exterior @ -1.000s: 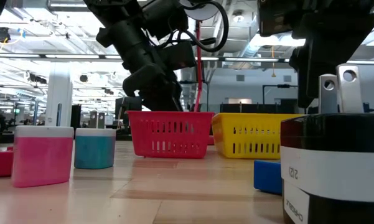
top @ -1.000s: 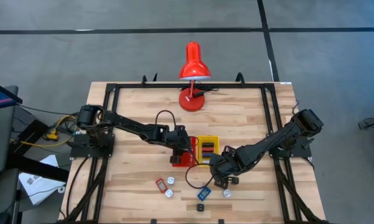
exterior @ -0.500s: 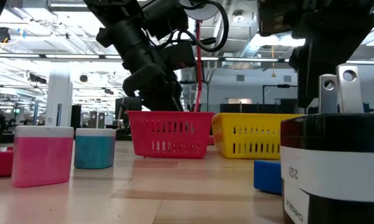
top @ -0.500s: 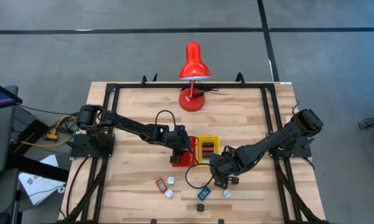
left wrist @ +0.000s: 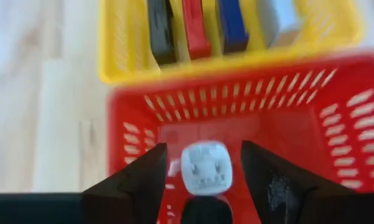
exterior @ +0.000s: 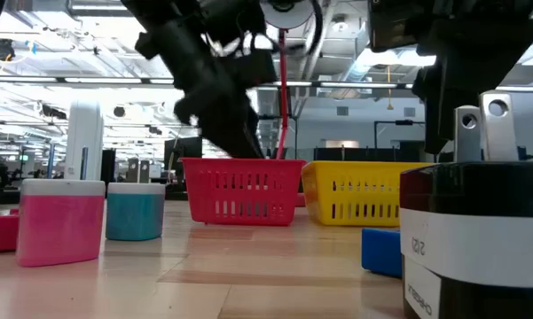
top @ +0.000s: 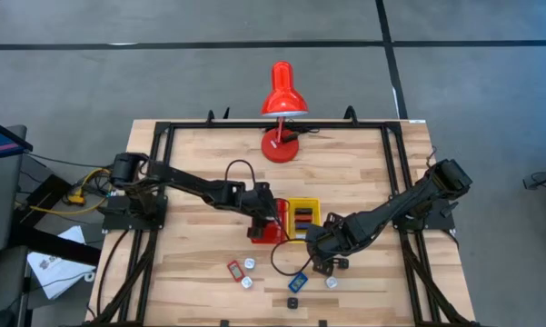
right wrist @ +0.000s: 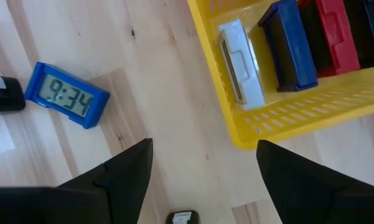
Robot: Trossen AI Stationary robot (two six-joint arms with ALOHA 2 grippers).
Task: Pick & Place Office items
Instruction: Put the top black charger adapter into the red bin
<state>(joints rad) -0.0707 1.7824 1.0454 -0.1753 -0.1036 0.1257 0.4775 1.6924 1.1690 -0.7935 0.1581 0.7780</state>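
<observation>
High view: the left end effector (top: 271, 221) hangs over the red tray (top: 265, 233), which sits on the worktop (top: 200, 163) touching the yellow tray (top: 302, 216); the right end effector (top: 320, 262) hovers just beside the yellow tray. Left wrist view: a small white knob-like piece (left wrist: 205, 167) sits inside the red tray between fingers spread wider than it, not touching. Right wrist view: fingers wide and empty; a blue clock (right wrist: 66, 94) lies on the wood near the yellow tray, which holds white, blue and red flat items.

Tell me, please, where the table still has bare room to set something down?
The wood between the red lamp and the two baskets is free, as is the near-left corner of the table. It is crowded in front of the red basket and yellow basket, where small items lie.
</observation>
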